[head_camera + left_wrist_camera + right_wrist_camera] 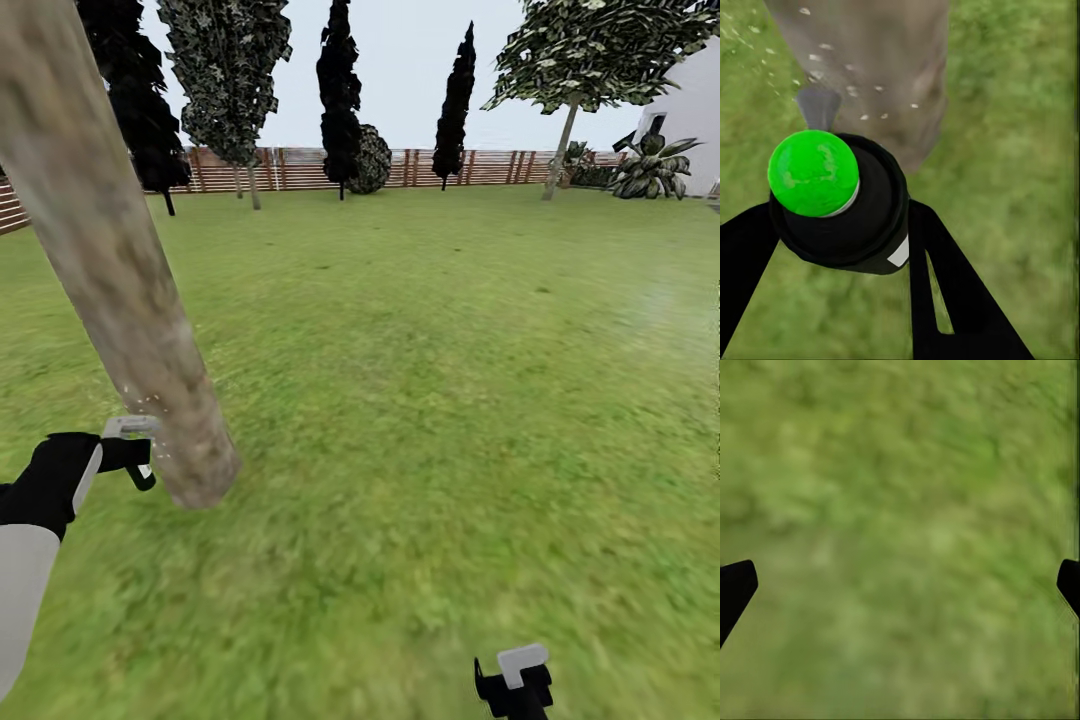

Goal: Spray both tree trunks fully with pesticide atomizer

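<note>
1. One tree trunk [120, 290] is being sprayed; this looks like the spraying step, not the pickup. It leans across the head view from 11 o'clock down to a base at about 8 o'clock on the grass [450, 400].
2. The left gripper [135, 455] sits at 8 o'clock, just beside the trunk's base. In the left wrist view its two fingers [945, 300] pinch the pesticide atomizer [844, 202], a black body with a green cap and a grey nozzle aimed at the bark.
3. Pesticide [832, 71] shows as pale specks on the lower trunk and in the air near the nozzle. The atomizer is the sole container here; how much it holds cannot be told.
4. Specks show low on the trunk, so the next move likely calls for sweeping the nozzle upward and around the bark.
5. The right gripper [512, 690] hangs at 5 o'clock over grass, jaws spread wide and holding nothing.
6. A fence [300, 168] runs along 12 o'clock.
</note>
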